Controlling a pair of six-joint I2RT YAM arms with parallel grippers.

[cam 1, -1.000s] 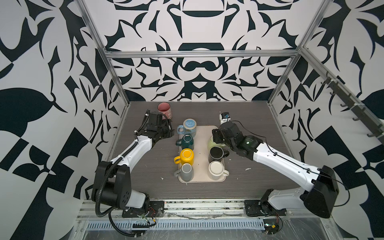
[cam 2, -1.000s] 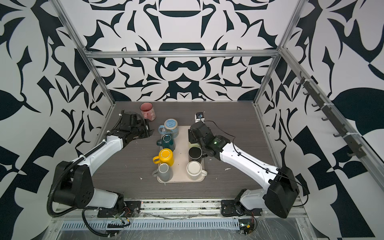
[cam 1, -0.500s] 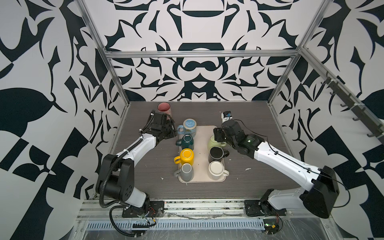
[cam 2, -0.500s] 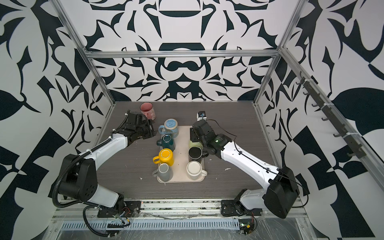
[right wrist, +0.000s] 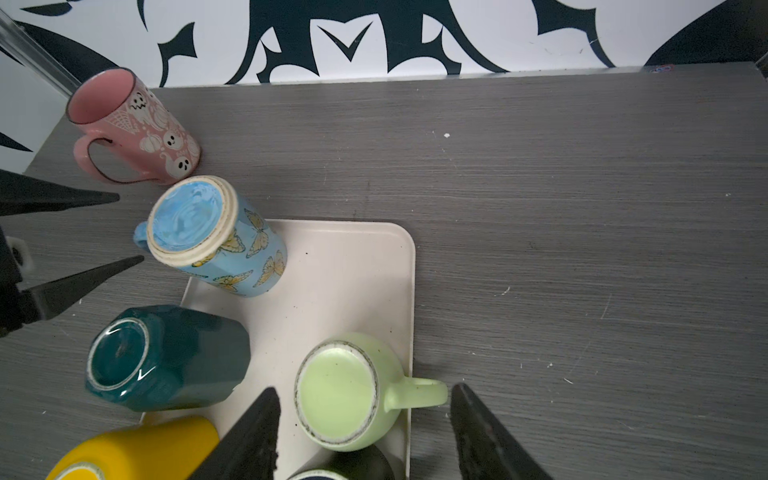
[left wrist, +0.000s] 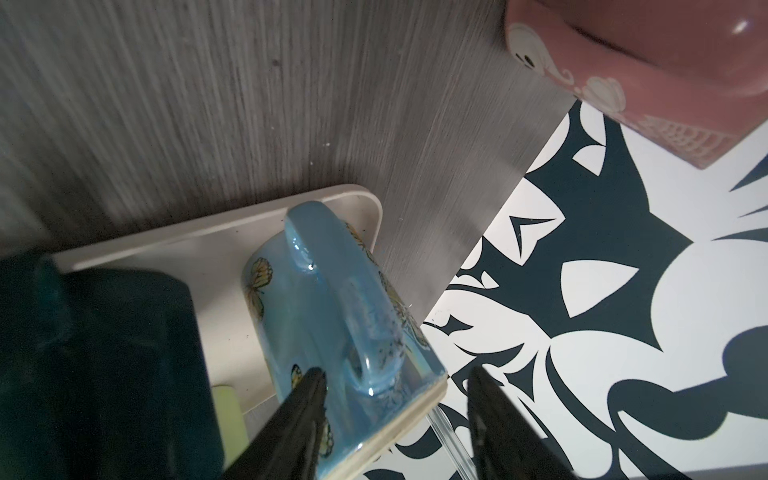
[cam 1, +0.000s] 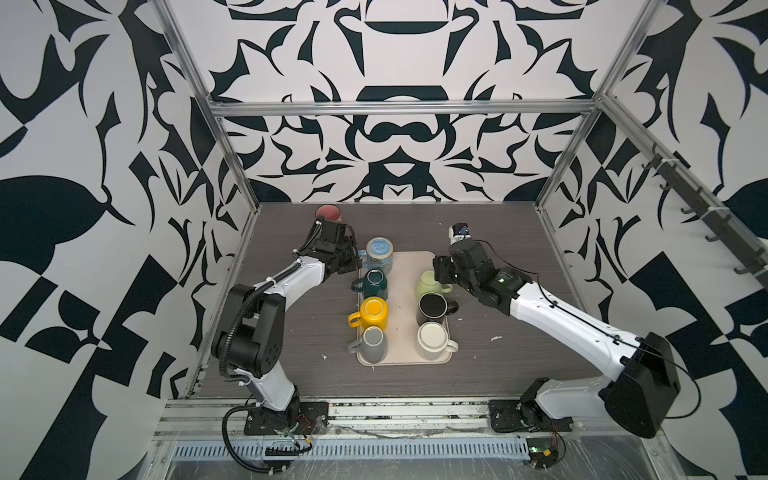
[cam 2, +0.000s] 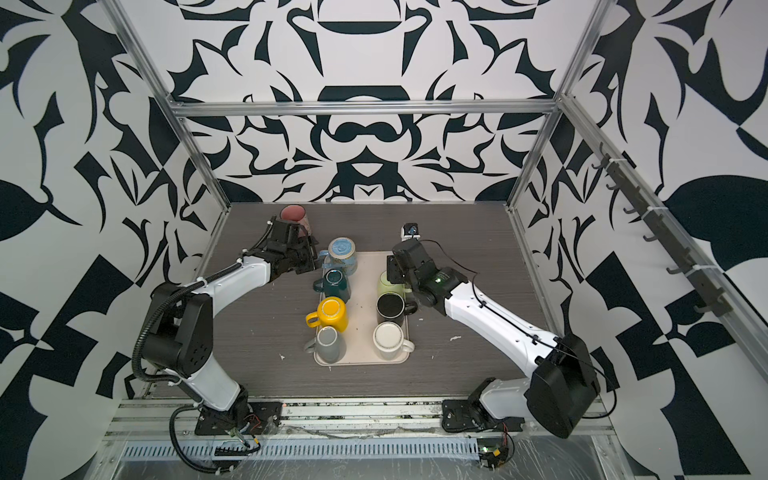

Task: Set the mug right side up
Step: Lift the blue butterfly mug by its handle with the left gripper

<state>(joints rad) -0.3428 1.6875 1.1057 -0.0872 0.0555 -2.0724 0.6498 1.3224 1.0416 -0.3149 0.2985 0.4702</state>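
A blue butterfly mug (cam 1: 380, 253) (cam 2: 343, 253) stands upside down at the tray's back left corner, base up. My left gripper (cam 1: 355, 259) (cam 2: 318, 257) is open just left of it. In the left wrist view the gripper (left wrist: 395, 372) has its fingers either side of the mug's handle (left wrist: 328, 270) without touching. The right wrist view shows the blue mug (right wrist: 216, 237) and the left fingertips (right wrist: 124, 266) short of it. My right gripper (cam 1: 438, 270) (right wrist: 365, 388) is open above an upside-down light green mug (cam 1: 428, 282) (right wrist: 340, 390).
A cream tray (cam 1: 405, 266) also carries upside-down dark teal (cam 1: 374, 280), yellow (cam 1: 374, 311), grey (cam 1: 372, 343), black (cam 1: 432, 307) and white (cam 1: 432, 338) mugs. A pink ghost mug (cam 1: 328, 212) (right wrist: 133, 124) stands upright at the back left near the wall.
My left gripper has moved away from the pink mug, rightward to the blue mug's handle, and opened slightly. The right arm has hardly shifted.
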